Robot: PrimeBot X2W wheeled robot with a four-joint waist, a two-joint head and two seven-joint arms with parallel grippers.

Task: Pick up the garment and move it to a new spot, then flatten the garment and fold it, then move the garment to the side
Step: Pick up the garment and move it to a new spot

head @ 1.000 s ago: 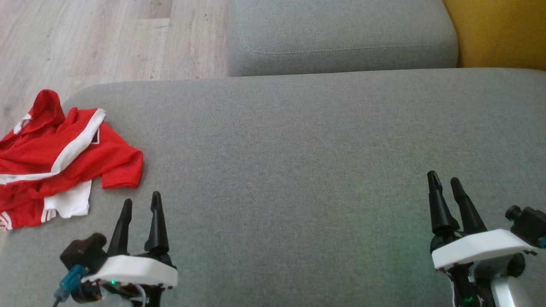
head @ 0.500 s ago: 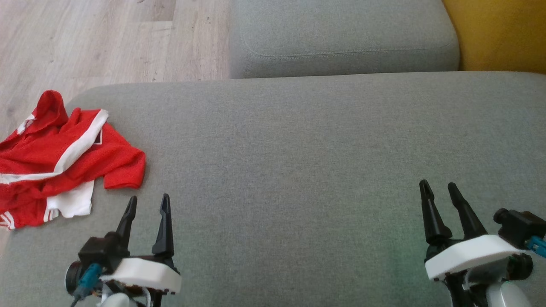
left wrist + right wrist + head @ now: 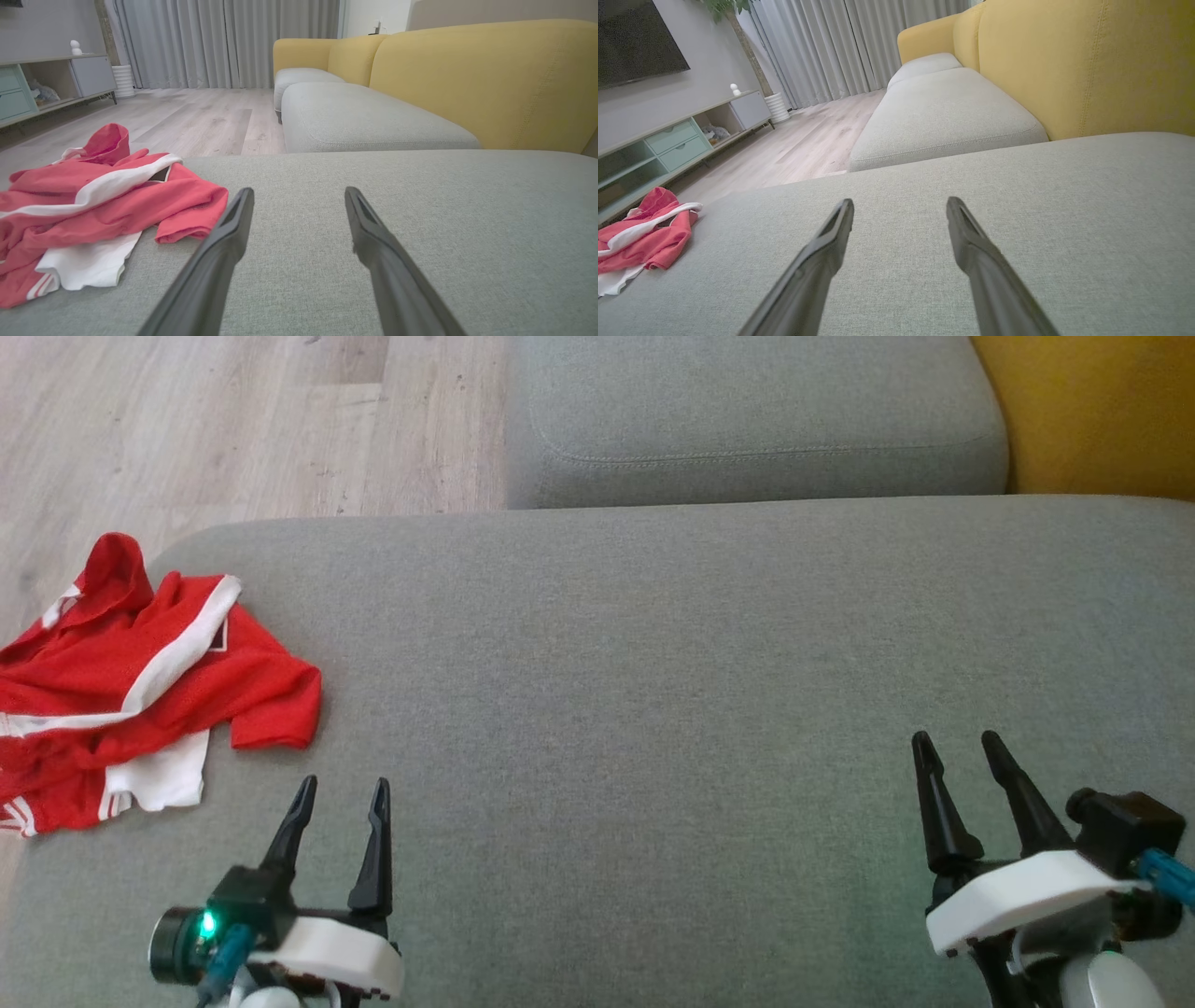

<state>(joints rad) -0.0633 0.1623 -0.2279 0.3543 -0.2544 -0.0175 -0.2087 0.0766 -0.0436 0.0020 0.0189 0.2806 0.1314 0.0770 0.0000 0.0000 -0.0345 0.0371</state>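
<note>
Head view: the shirt [image 3: 140, 681] sits bunched on the left. The left gripper [image 3: 344, 782] and right gripper [image 3: 956, 737] are spread wide, holding nothing. Pinch the near red sleeve [image 3: 275, 709].

A grey cushion [image 3: 747, 420] sits between yellow backrest [image 3: 1102, 411] and wooden floor [image 3: 187, 429].

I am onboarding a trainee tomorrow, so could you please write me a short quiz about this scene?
1. True or false: the red-and-white cloth garment lies neatly folded at the middle of the grey fabric sofa cushion.
2. Which jaws are nearer the garment: A, left jaws; B, right jaws?
3. Fill in: both pairs of jaws stand ___ and hold nothing.
Key: 1 false, it lies crumpled at the cushion's left end; 2 A; 3 open.
</note>
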